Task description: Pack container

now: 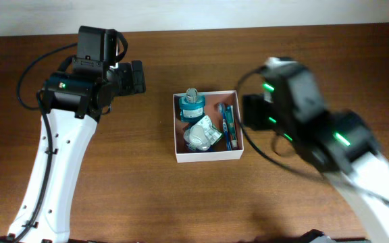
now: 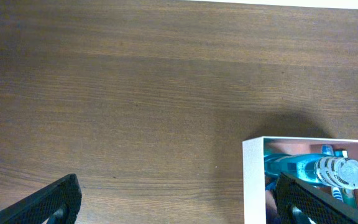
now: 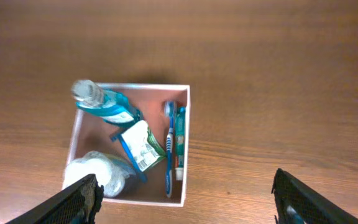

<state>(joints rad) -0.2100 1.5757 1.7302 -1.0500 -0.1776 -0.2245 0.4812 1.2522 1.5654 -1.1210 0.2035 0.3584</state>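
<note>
The container (image 1: 208,156) is a shallow white box with a brownish-pink inside, in the middle of the wooden table. It holds a teal bottle (image 1: 193,104), a white bag (image 1: 196,140), a green-white packet (image 1: 211,128), a blue toothbrush (image 1: 226,123) and a small toothpaste tube (image 1: 234,128). It also shows in the right wrist view (image 3: 184,149) and at the lower right of the left wrist view (image 2: 253,180). My left gripper (image 1: 138,75) is open and empty, left of the box. My right gripper (image 1: 248,111) is open and empty, at the box's right side.
The brown wooden table (image 1: 127,175) surrounds the box. The white arm links (image 1: 59,162) lie over the left and right sides of the table. A pale wall strip runs along the far edge.
</note>
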